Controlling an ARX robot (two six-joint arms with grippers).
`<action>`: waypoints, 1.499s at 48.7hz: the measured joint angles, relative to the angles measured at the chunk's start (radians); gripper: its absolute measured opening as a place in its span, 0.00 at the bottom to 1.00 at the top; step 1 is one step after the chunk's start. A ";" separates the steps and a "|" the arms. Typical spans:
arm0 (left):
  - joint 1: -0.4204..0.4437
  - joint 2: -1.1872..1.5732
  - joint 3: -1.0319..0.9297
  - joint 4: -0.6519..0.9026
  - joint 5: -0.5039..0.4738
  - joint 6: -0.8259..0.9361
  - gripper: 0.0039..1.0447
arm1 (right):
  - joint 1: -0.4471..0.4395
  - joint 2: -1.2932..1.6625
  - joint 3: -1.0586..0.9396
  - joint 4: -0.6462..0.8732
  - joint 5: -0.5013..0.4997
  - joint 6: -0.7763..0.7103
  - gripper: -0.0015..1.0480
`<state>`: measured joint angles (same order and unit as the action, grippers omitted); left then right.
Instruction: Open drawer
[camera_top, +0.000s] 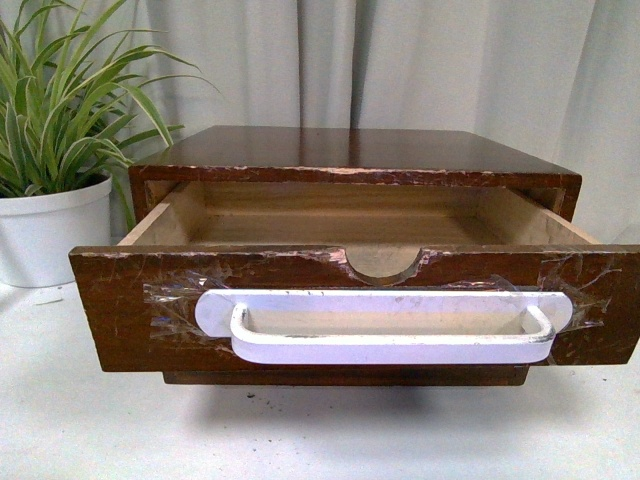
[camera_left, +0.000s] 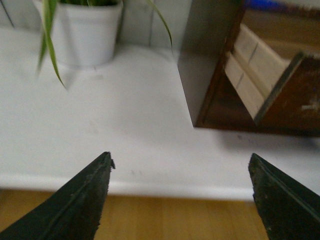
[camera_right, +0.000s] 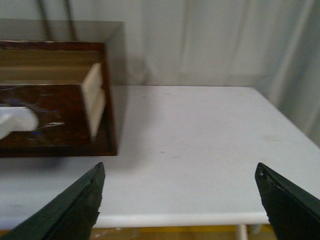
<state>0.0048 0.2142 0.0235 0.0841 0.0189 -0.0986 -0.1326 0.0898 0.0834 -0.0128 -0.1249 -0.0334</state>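
Front view: drawer (camera_top: 120, 320) at centre frame, pulled well out of cabinet (camera_top: 350, 150), white handle (camera_top: 385, 345) taped across its front, pale inside exposed, plant (camera_top: 50, 130) at upper left. Left wrist view: left gripper (camera_left: 180, 155) spread wide, holding nothing, at table (camera_left: 125, 115) edge, apart from drawer. Right wrist view: right gripper (camera_right: 179, 165) spread wide, empty, likewise apart from drawer.

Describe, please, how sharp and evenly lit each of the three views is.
Front view: sharp, soft even light, glare on the tape beside the handle, faint shadow under the drawer. Left wrist view: blurred, especially the drawer and plant pot. Right wrist view: soft focus, the handle washed out.
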 joint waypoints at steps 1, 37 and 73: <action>0.000 -0.017 -0.014 0.036 -0.008 0.017 0.77 | 0.039 -0.012 -0.007 0.000 0.068 0.006 0.79; -0.004 -0.210 -0.014 -0.082 -0.019 0.091 0.04 | 0.130 -0.085 -0.076 0.009 0.123 0.022 0.01; -0.004 -0.210 -0.014 -0.082 -0.019 0.091 0.94 | 0.130 -0.085 -0.076 0.009 0.124 0.022 0.83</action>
<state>0.0006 0.0040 0.0097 0.0021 0.0002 -0.0078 -0.0029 0.0044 0.0074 -0.0036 -0.0013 -0.0116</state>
